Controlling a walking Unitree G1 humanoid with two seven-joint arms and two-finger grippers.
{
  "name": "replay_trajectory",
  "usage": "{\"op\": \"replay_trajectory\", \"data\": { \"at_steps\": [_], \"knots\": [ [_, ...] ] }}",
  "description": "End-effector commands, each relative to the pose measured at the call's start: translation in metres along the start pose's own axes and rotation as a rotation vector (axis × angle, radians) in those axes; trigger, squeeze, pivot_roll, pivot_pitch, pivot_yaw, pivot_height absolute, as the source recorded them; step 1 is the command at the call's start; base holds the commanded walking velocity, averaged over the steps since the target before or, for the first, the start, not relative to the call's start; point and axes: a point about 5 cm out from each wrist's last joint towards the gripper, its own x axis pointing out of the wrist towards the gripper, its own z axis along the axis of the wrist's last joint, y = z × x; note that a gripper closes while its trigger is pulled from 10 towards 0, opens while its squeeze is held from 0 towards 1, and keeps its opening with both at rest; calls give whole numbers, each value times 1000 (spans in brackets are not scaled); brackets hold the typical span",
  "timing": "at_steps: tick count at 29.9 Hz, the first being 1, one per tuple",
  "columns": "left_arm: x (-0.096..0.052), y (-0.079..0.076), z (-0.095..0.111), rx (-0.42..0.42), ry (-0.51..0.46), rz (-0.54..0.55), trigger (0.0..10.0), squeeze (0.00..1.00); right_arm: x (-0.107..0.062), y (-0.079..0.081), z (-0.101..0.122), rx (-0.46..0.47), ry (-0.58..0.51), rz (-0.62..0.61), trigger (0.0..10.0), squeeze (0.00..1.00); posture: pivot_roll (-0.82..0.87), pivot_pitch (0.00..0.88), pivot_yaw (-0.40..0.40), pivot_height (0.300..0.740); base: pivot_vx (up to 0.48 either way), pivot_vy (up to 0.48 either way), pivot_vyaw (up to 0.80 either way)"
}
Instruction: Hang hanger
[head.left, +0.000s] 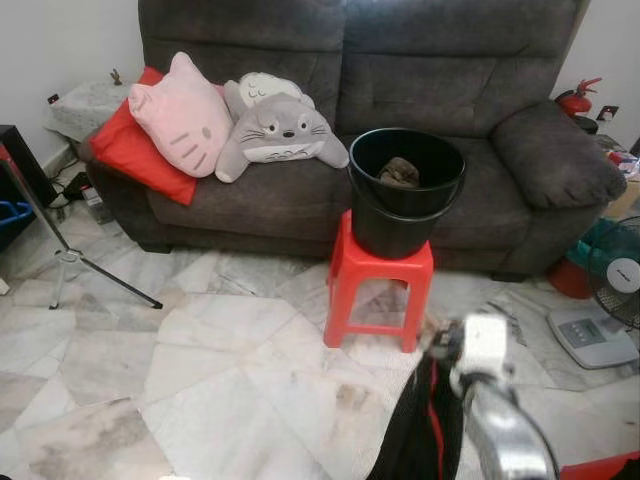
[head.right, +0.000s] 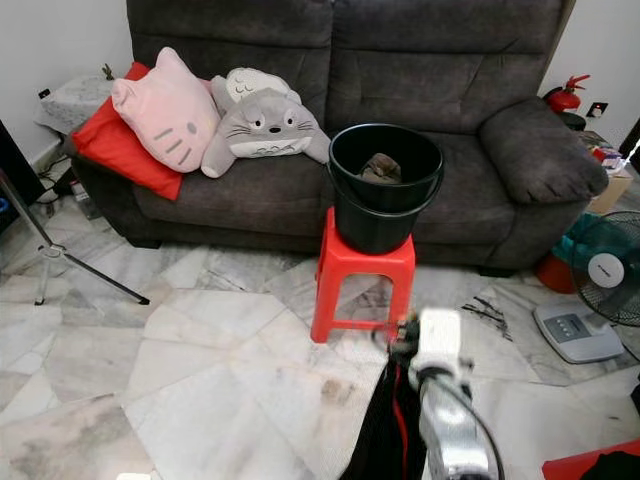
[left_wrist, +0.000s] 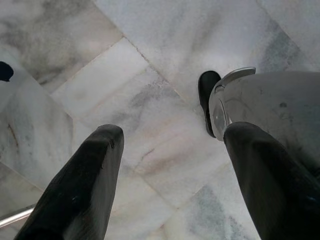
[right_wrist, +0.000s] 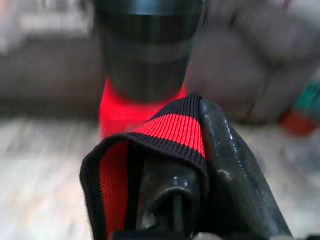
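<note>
Garment (right_wrist: 165, 132), black knit with a red stripe, is pinched between the fingers of my right gripper (right_wrist: 200, 165) at about five o'clock in the head view, nearest the camera. No hanger is identifiable, so I cannot place the task's object. My left gripper (left_wrist: 170, 165) hangs idle over marble floor (head.left: 200, 340), fingers spread apart on nothing. Beyond, at twelve o'clock, a red stool (head.left: 380, 285) carries a black bucket (head.left: 405, 190) with some brownish item inside; behind it stands a grey sofa (head.left: 450, 80) with cushions at ten o'clock. My judgement: keep the pinch firm, carry the cloth level and slowly, and locate hanger and rail before committing.
</note>
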Motion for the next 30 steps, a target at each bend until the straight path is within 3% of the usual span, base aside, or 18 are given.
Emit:
{"op": "replay_trajectory", "data": {
  "at_steps": [1,3,7,17,30],
  "knots": [
    [-1,2,-4,29,16,1,10000,0,3,-3,30,-33,-140,-39,10000,0,-44,0,-5,740,0,0,0],
    [-1,2,-4,29,16,2,10000,0,2,0,43,-55,-187,-32,10000,0,-42,0,-9,740,0,0,0],
    [-1,3,-4,18,10,5,10000,0,-6,8,56,-6,-231,-2,10000,0,-40,0,-13,740,0,0,0],
    [-1,3,-4,2,1,7,10000,0,-12,15,59,-12,-224,21,10000,0,-30,0,-12,740,0,0,0],
    [-1,4,-4,7,-3,1,10000,0,-11,19,62,6,-209,35,10000,0,-24,0,-11,740,0,0,793]
  ]
}}
